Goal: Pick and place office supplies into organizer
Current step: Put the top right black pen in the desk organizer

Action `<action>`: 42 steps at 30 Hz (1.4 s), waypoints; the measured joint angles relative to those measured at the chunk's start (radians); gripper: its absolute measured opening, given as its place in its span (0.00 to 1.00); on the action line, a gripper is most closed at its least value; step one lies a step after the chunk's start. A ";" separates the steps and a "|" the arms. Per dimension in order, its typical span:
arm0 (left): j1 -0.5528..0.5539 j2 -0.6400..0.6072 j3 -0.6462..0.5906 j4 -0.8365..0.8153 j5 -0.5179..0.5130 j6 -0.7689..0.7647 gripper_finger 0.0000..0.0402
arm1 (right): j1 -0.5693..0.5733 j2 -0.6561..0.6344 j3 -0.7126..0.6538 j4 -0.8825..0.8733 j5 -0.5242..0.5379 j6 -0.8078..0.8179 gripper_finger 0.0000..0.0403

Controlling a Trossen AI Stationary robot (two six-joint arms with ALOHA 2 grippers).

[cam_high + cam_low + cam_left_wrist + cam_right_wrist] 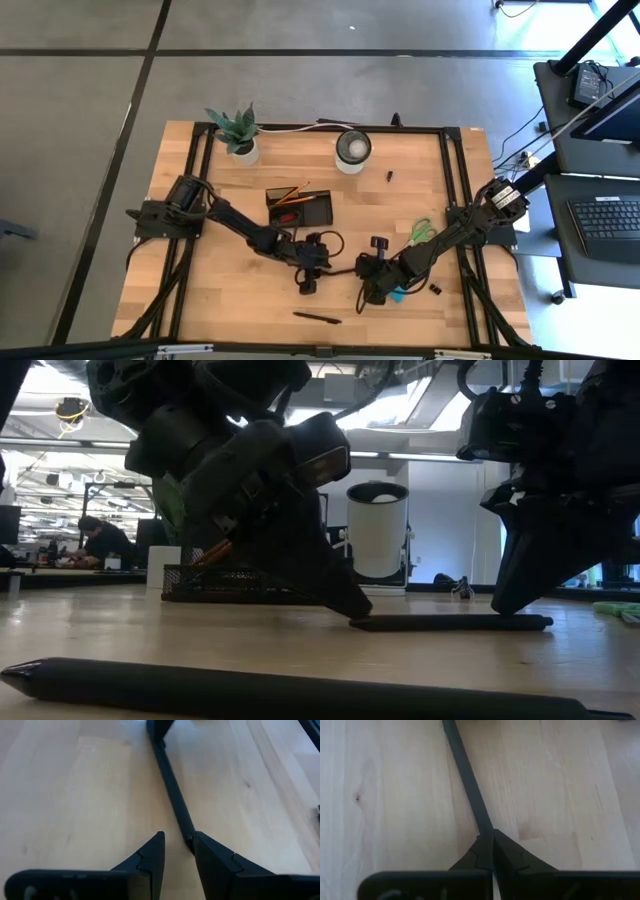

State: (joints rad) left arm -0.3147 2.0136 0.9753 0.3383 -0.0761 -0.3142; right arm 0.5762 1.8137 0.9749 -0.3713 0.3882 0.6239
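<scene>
Both grippers are working low on the wooden table (230, 290), meeting at one black pen (450, 622) that is lying flat between them, near the middle of the near half. Left gripper (177, 851) is standing with its fingers parted, one fingertip (207, 851) touching the pen's end and the other (154, 851) resting on bare wood beside it — it is not clamping the pen. Right gripper (492, 851) is pinching its fingers closed on the pen's other end, the barrel running straight out from the tips.

A second black pen (317, 317) is lying apart by the table's near edge, with open wood around it. The organizer (300, 207) is sitting farther back, left of centre, already holding orange pencils (288, 193) at its left side. Green-handled scissors (421, 231) are lying to the right, beside the right arm, and a blue sticky-note pad (400, 294) is peeking out just under that arm. One tiny black clip (435, 289) is resting near the right rail; another (390, 176) is sitting far back, by the white-rimmed cup (352, 149). A potted plant (238, 133) is standing at the far left corner.
</scene>
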 joint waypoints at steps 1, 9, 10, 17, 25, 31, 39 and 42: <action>-0.003 0.000 0.007 -0.010 0.001 0.000 0.25 | 0.000 0.000 0.000 0.001 0.000 0.000 0.02; -0.003 0.001 0.020 -0.016 -0.011 -0.027 0.25 | 0.000 0.000 0.000 0.001 0.000 0.000 0.02; 0.000 0.001 0.020 -0.016 -0.012 -0.035 0.25 | 0.000 0.000 0.000 0.002 0.000 0.000 0.02; 0.018 0.001 0.020 -0.013 -0.011 -0.039 0.24 | 0.000 0.000 0.000 0.001 0.003 -0.001 0.02; 0.046 -0.014 0.020 -0.003 -0.016 -0.014 0.28 | 0.000 0.000 0.000 0.009 0.002 -0.001 0.02; 0.065 -0.045 0.022 0.003 -0.016 0.015 0.28 | 0.000 0.000 0.000 0.009 0.002 -0.003 0.02; 0.032 -0.042 0.022 -0.003 -0.011 -0.011 0.28 | 0.000 0.000 0.000 0.010 0.002 -0.004 0.02; 0.011 -0.042 0.022 0.002 -0.029 -0.015 0.28 | 0.000 0.000 0.000 0.011 0.002 -0.004 0.02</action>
State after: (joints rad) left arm -0.3042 1.9717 0.9970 0.3402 -0.1050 -0.3294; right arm 0.5758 1.8141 0.9749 -0.3604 0.3901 0.6197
